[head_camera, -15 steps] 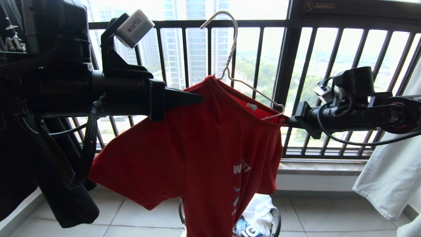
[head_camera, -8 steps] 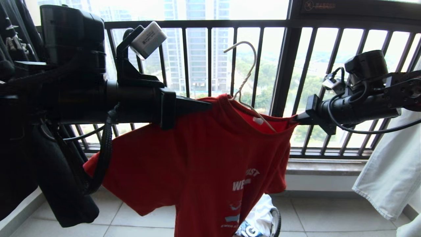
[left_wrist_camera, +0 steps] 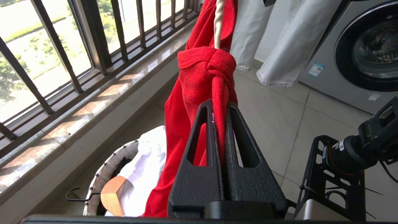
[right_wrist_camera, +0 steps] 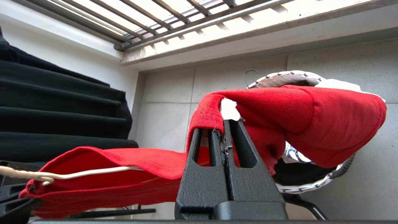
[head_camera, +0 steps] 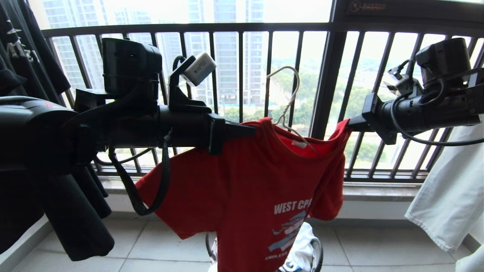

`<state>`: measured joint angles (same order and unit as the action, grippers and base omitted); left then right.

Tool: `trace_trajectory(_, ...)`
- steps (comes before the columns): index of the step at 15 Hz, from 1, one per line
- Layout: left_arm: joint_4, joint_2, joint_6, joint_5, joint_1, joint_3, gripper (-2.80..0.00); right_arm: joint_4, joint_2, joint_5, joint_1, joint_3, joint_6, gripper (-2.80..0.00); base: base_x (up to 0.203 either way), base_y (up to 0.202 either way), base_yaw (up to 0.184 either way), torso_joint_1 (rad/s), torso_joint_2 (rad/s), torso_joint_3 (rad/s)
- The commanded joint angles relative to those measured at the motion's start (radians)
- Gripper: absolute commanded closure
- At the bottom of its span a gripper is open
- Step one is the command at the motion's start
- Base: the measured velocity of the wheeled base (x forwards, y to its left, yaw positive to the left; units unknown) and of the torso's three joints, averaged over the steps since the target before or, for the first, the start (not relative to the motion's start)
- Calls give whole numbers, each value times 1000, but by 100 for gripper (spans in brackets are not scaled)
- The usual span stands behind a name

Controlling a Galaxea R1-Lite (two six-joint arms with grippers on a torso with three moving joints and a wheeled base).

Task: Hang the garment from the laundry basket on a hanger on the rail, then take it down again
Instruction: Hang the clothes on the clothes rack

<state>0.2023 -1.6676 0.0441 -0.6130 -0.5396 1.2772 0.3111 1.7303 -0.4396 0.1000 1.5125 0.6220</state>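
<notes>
Left wrist view alone shows washing machine point(left_wrist_camera: 367, 49) (probably).

Black window railing point(head_camera: 242, 28), washing machine point(left_wrist_camera: 357, 53) — white trousers point(head_camera: 446, 204), wooden hanger point(left_wrist_camera: 112, 194)

The head camera is facing the window railing point(head_camera: 242, 28); both wrist cameras are peering closely past their jaws, sharing the garment point(left_wrist_camera: 199, 81).

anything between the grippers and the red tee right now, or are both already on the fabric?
Nothing stands between them. The left gripper is shut on the red T-shirt beside the collar, and the right gripper is shut on its other shoulder. The wire hanger sits inside the neck opening, between the two grips, hook free in the air.
</notes>
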Motion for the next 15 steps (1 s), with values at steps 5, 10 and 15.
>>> trace_trajectory(5, 288, -115, 131, -2, 2, -39, 0, 59, -9, 9, 66, 189, 12, 0, 0, 0, 0, 0, 0, 0)
trace_trajectory(10, 540, -196, 255, -2, 4, -88, 0, 266, 84, 227, 197, 457, -118, 0, 0, 0, 0, 0, 0, 0)
trace_trajectory(15, 706, -245, 252, -2, 4, -135, 0, 269, 76, 471, 285, 456, -268, 0, 0, 0, 0, 0, 0, 0)
